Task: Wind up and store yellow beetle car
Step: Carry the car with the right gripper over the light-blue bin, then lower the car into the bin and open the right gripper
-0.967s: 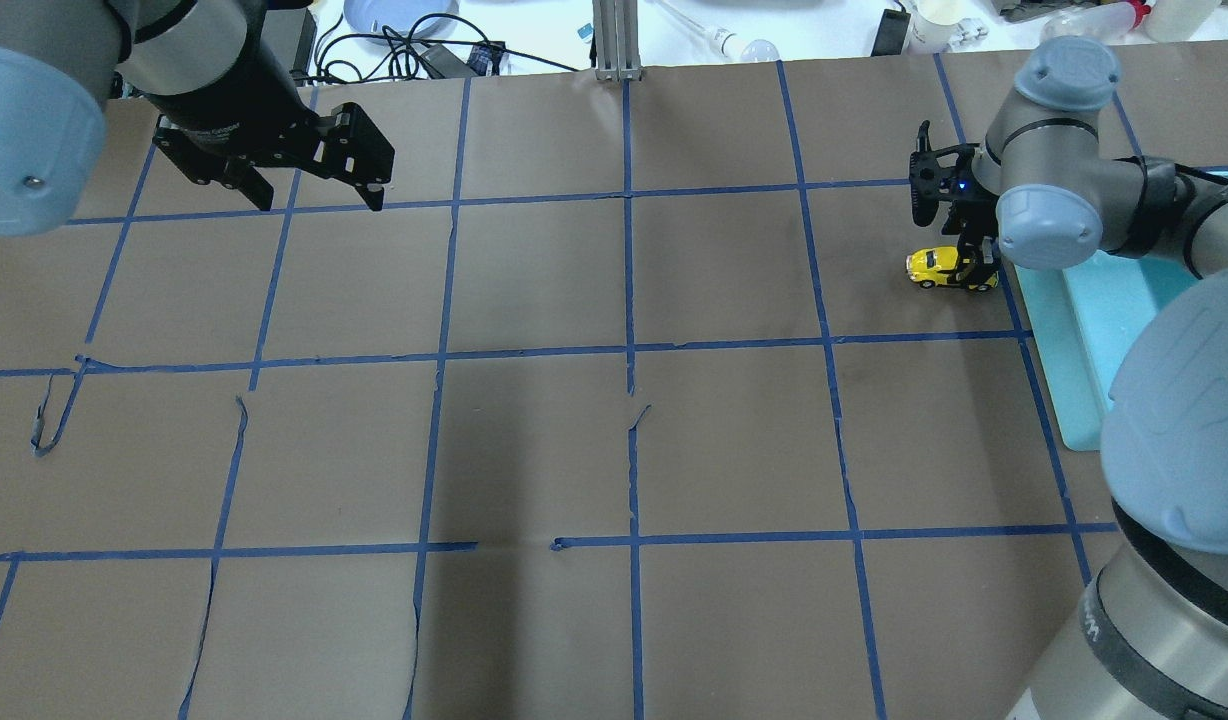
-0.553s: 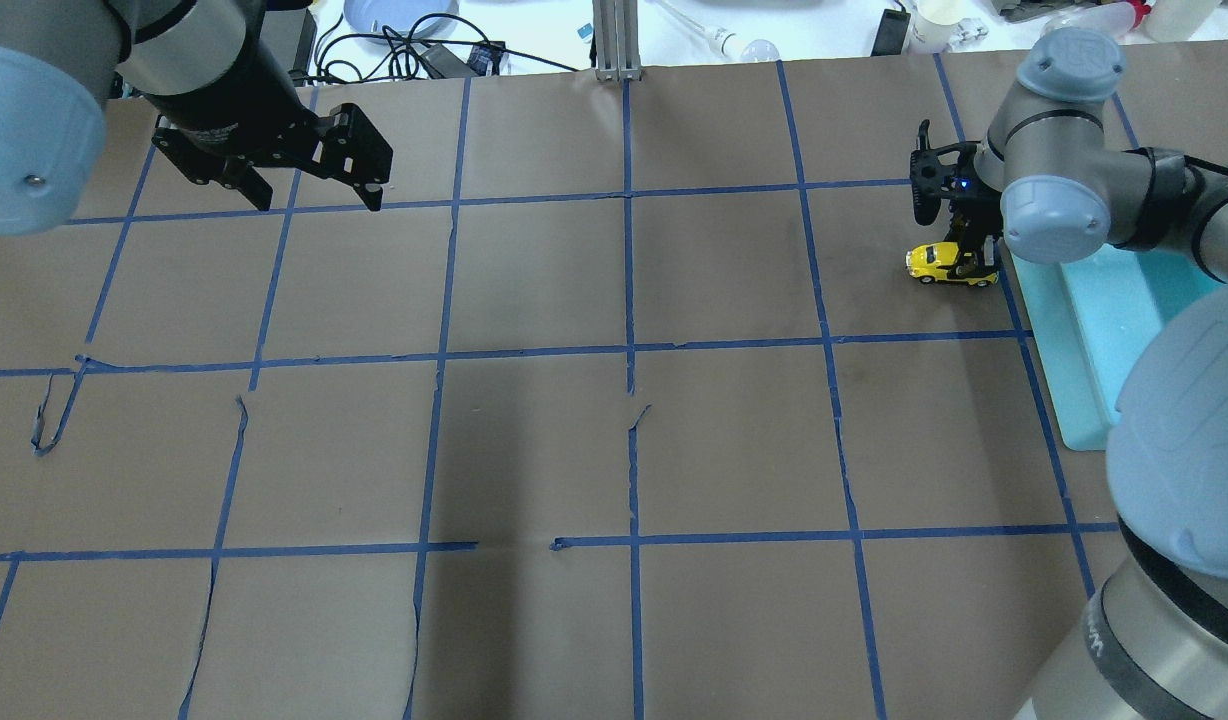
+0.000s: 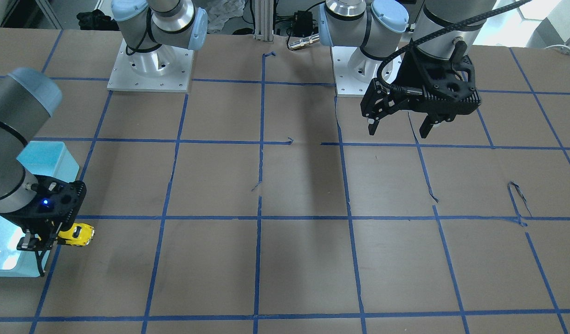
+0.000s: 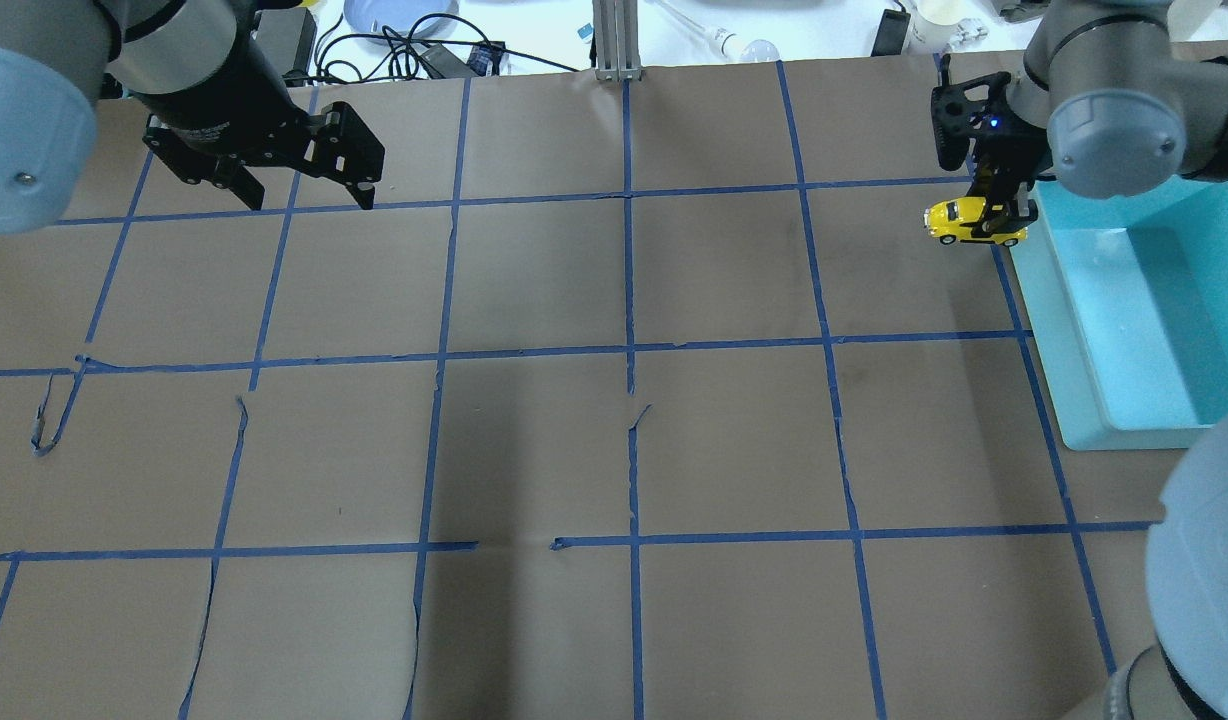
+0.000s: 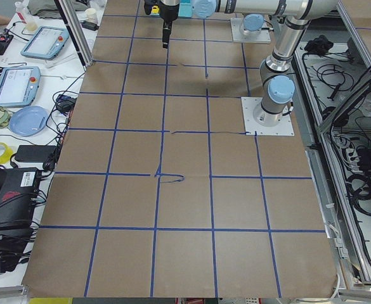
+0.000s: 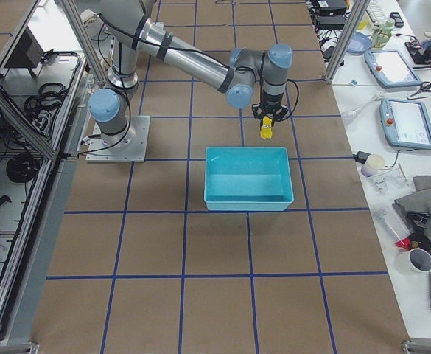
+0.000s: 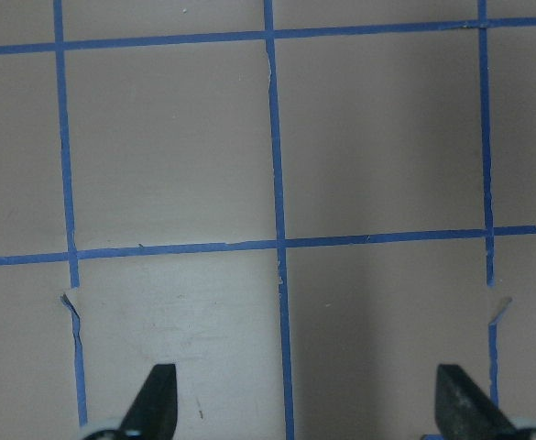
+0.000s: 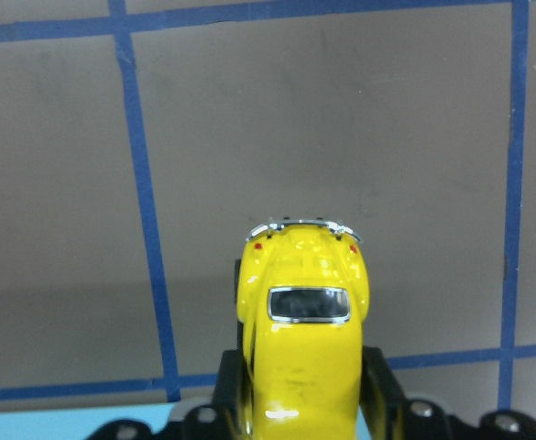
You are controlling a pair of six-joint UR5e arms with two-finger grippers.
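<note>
Tiny glossy yellow beetle toy car (image 4: 967, 221) is clamped by its flanks in R gripper (image 4: 1003, 214), near table (image 4: 534, 450) far-right corner, just beside teal plastic bin (image 4: 1040, 320). Prob. light, rigid, slick paint; a mid-body side hold suits it. L gripper (image 4: 307, 198) is spread wide, empty, near far-left corner.

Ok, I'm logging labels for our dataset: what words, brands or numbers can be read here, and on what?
No text can be read in any view.
Yellow beetle car, held in the right pincer: no lettering shows.
Blue tray: no label shows.
Tablet screens: too small to read.
Black case with a red mark: too blurred.
</note>
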